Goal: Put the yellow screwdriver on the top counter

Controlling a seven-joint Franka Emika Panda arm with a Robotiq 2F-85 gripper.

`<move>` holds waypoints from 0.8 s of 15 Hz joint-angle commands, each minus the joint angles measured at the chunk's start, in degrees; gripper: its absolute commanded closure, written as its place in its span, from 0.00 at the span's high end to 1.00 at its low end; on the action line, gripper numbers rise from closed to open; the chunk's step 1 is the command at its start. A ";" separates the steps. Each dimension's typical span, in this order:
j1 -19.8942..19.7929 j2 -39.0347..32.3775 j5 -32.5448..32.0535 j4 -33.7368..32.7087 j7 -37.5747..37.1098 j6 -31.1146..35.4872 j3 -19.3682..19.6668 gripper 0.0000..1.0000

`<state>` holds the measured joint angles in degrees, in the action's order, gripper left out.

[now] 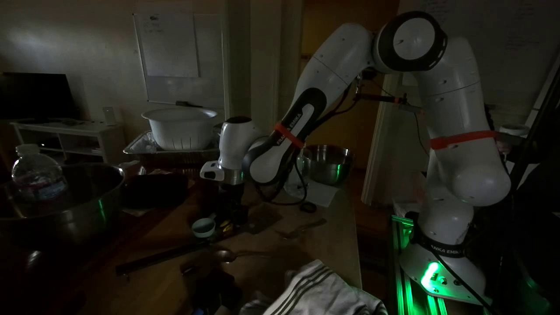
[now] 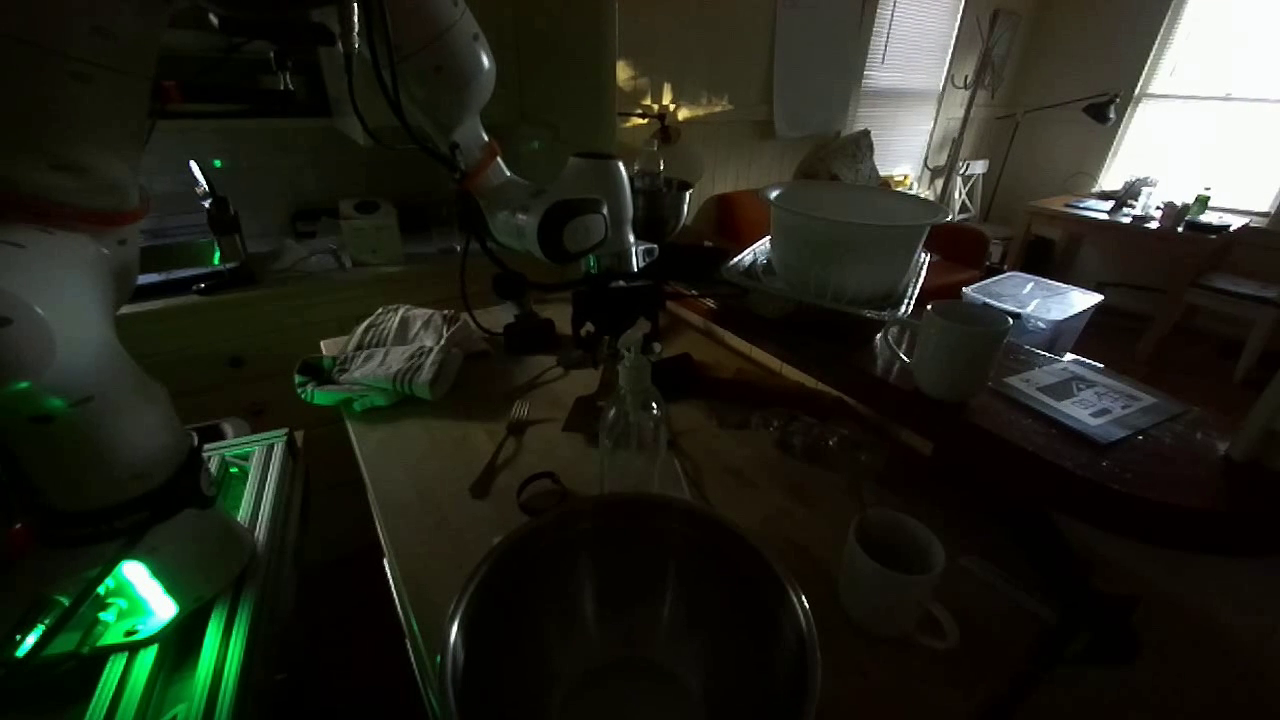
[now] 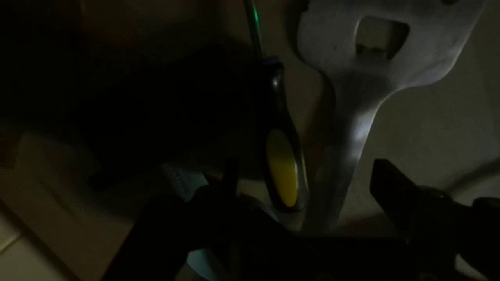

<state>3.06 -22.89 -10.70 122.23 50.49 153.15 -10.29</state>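
A: Principal lot?

B: Yellow screwdriver [image 3: 275,111]: slim metal shaft, dark moulded handle, oval yellow inlay. It lay on the wooden surface [image 1: 337,240].

A: The claw [image 3: 305,168]?

B: Its dark fingers stood wide apart; in the wrist view the screwdriver's handle showed in the gap between them.

A: What lay just beside the screwdriver?

B: A flat metal utensil [image 3: 361,89], grey, smooth, broad-headed, with a squarish cutout; whether the two touched could not be told. Near the screwdriver, in an exterior view, sat a round, pale blue cup [image 1: 204,227].

A: Farther from the screwdriver?

B: A long dark rod [image 1: 162,256]; a metal spoon [image 1: 225,255]; a crumpled cloth towel [image 1: 321,288], white with dark stripes; a clear bottle [image 2: 633,440] with a pale head; a deep, shiny metal bowl [image 2: 540,590]. Higher than the screwdriver, and apart from it, ran the top counter [image 2: 1130,475], dark and glossy, which bore a pale mug [image 2: 958,352] and a flat printed panel [image 2: 1085,397].

A: Lettering?

B: The white arm [image 1: 337,65] read "FRA" and "A EMIKA" to either side of an orange-red strap [image 1: 288,134]; its base collar [image 1: 439,249], "ANKA EMIK". A plastic bottle [image 1: 39,175], well apart from the screwdriver, wore a red and blue label too dim to read. The panel's print was also illegible.
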 commanded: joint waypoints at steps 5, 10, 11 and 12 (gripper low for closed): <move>2.31 -4.94 -6.58 -3.65 -3.51 1.64 1.83 0.70; 3.44 -6.35 -8.26 -5.42 -5.17 0.90 2.81 0.33; 3.49 -6.00 -8.48 -5.20 -5.47 0.98 2.76 0.24; 4.18 -4.95 -9.19 -4.61 -6.68 0.56 3.22 0.17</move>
<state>5.50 -27.75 -17.36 118.26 47.07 154.07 -8.59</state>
